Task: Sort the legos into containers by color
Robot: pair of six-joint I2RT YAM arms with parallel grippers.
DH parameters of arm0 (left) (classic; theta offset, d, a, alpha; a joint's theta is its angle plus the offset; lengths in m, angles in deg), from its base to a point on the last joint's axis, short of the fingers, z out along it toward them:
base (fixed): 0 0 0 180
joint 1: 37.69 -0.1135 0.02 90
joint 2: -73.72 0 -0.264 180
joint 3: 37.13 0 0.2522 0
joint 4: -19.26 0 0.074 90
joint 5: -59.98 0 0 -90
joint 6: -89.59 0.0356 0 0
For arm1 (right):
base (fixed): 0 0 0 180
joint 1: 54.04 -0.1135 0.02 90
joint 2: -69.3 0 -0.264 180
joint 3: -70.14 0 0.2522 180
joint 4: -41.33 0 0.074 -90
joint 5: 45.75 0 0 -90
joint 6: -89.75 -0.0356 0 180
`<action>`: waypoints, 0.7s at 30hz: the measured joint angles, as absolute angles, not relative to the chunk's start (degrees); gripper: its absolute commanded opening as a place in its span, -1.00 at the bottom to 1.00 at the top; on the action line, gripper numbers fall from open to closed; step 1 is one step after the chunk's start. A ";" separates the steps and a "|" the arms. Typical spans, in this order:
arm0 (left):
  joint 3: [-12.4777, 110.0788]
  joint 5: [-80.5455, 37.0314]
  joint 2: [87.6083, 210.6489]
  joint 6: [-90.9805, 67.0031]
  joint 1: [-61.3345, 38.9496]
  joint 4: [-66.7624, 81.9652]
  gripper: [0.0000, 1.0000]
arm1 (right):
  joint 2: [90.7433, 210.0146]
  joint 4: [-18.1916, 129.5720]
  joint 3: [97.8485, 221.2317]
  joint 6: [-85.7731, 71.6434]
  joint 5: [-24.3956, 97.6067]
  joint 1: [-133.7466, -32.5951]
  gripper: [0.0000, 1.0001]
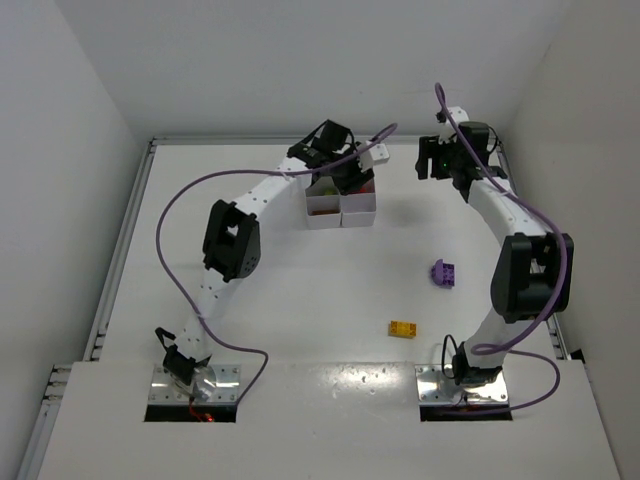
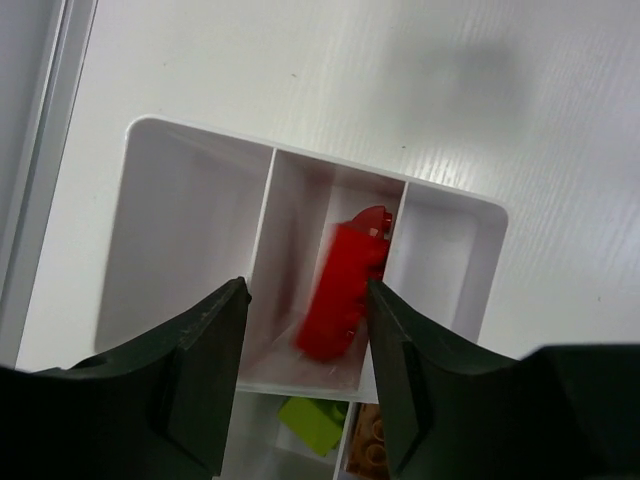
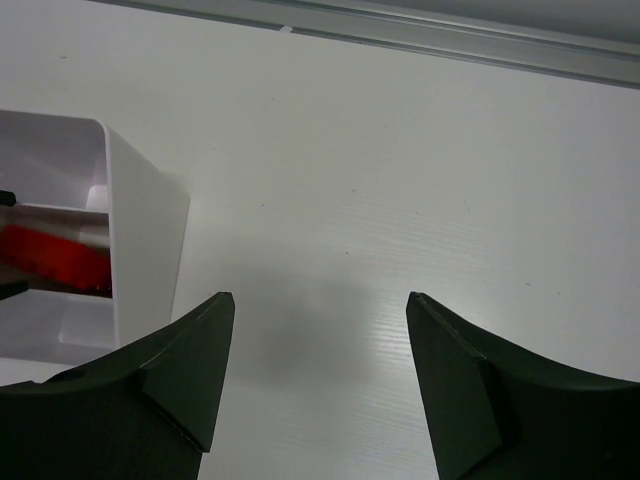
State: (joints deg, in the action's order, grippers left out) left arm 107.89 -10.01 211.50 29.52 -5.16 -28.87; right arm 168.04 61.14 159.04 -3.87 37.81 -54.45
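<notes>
My left gripper [image 1: 338, 165] hangs open over the white compartment tray [image 1: 340, 212] at the back of the table. In the left wrist view a red brick [image 2: 345, 295], blurred, lies free in the tray's [image 2: 180, 200] middle cell, just beyond my open left gripper [image 2: 306, 288]. A lime brick [image 2: 312, 420] and an orange-brown brick [image 2: 368, 450] sit in nearer cells. A purple brick [image 1: 443, 272] and a yellow brick [image 1: 404, 328] lie on the table to the right. My right gripper [image 1: 432, 160] is open and empty over bare table right of the tray [image 3: 140, 240]. The red brick [image 3: 55, 262] shows there too.
A raised metal rail [image 3: 400, 35] runs along the table's back edge, close behind my right gripper [image 3: 320, 300]. White walls close in the table at the left, back and right.
</notes>
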 measured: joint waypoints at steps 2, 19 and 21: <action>106.43 -8.96 211.06 29.74 -5.16 -27.47 0.15 | 168.04 61.25 158.73 -3.87 37.79 -54.45 0.41; 81.86 2.65 187.52 24.76 -4.96 -26.38 0.20 | 155.75 84.59 148.05 6.32 32.17 -52.39 0.46; 77.80 3.08 185.05 26.29 -4.85 -27.23 0.20 | 153.96 88.04 145.05 9.55 32.67 -52.81 0.46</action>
